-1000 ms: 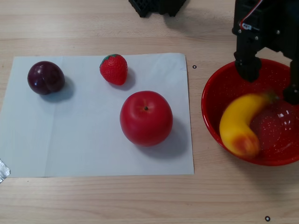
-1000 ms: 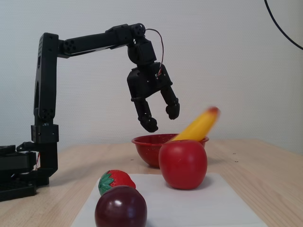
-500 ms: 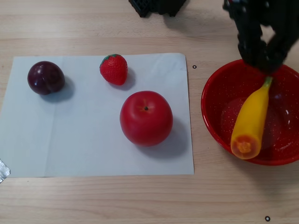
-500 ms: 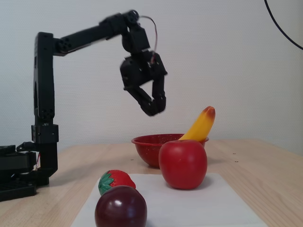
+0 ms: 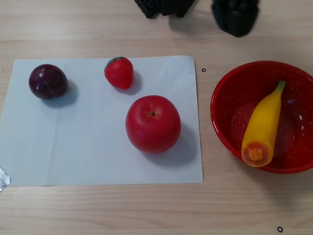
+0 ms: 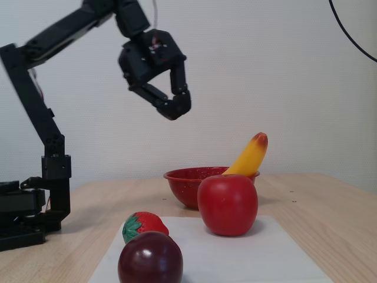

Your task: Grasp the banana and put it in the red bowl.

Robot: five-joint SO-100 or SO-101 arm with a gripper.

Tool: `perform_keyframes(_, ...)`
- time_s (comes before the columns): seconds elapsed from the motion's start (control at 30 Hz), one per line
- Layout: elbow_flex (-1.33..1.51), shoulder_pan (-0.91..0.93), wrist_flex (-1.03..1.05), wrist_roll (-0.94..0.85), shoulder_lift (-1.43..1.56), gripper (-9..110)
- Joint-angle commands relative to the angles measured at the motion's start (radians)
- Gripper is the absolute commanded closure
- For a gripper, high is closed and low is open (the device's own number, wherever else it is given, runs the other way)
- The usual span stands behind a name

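Fixed view — red bowl (image 6: 187, 180) half-hidden behind apple (image 6: 227, 204)

No text, label, brand, number or sign can be read in either view. The fruits, the bowl, the white sheet and the desk carry no lettering that shows.

Other view: top-down, close. Fixed view: low, table-level. Both share red bowl (image 5: 230, 93) (image 6: 182, 177).
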Motion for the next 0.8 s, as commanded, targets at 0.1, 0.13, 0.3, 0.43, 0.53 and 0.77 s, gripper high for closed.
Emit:
perform_keyframes(0.1,0.16,-0.078,-0.147,-0.021,0.25,101)
perform_keyframes(0.13,0.218,-0.095,-0.184,-0.023,0.29,101)
perform_keyframes(0.3,0.525,-0.155,-0.38,-0.025,0.48,101)
perform_keyframes(0.43,0.729,-0.189,-0.511,-0.038,0.583,101)
perform_keyframes(0.53,0.917,-0.207,-0.67,-0.041,0.675,101)
perform_keyframes(0.77,1.281,-0.222,-0.946,-0.038,0.853,101)
